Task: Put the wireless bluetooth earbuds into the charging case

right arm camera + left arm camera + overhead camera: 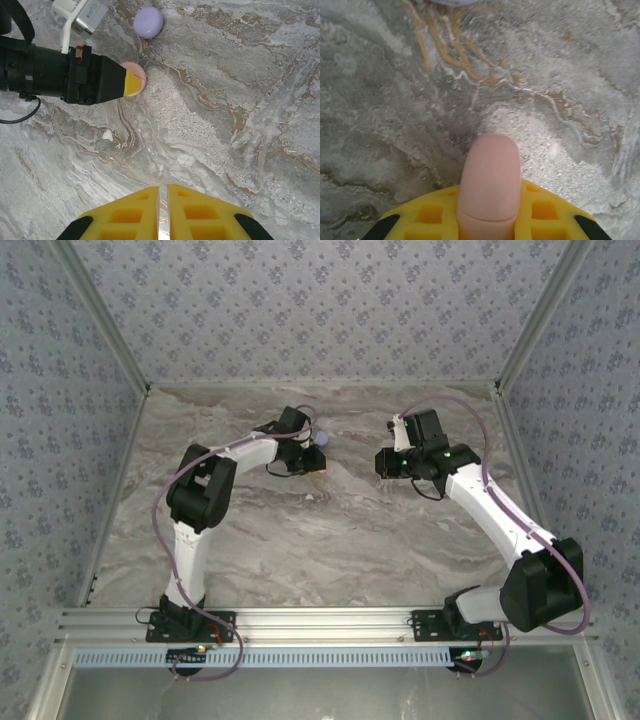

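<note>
My left gripper [490,196] is shut on a pale pink round charging case [490,165], held edge-on between its yellow fingers just above the marble. The right wrist view shows the same case [135,66] at the left gripper's [134,83] tip. A lilac charging case [148,22] lies closed on the table just beyond it, also visible from above [322,438] beside the left gripper [316,458]. My right gripper [163,194] hovers over bare marble to the right of them, slightly open with nothing in it. The earbuds are out of view.
The marble table [330,540] is walled by patterned panels at the back and on both sides. An aluminium rail [330,622] runs along the near edge. The two arms face each other near the table's far middle.
</note>
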